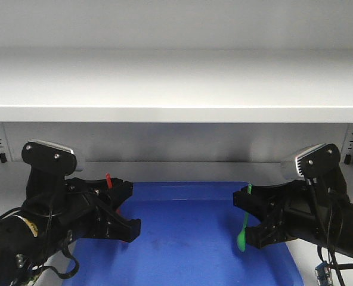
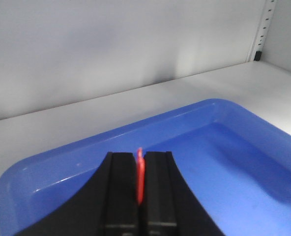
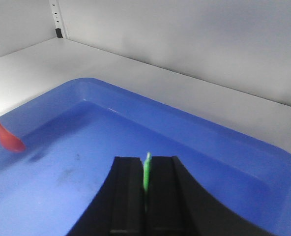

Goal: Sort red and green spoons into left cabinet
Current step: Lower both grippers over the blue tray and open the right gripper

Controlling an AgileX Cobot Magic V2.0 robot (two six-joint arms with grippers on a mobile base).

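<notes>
Both pincers are pressed together on cutlery: the left gripper [image 2: 140, 184] pinches the slim bright red plastic spoon [image 2: 140, 174], and the right gripper [image 3: 146, 184] pinches the slim bright green plastic spoon [image 3: 146, 173]. Each hangs over the large blue plastic tray [image 1: 188, 189] on the shelf of the light grey metal cabinet [image 1: 176, 83].

A release from here could let a spoon bounce or skid, since thin light plastic on a smooth tray floor slides easily; tilted handles may also snag in the jaws.

Seen from the front, the green bowl points downward near the tray floor, though whether it touches is hard to judge. Only the red handle tip shows there.
</notes>
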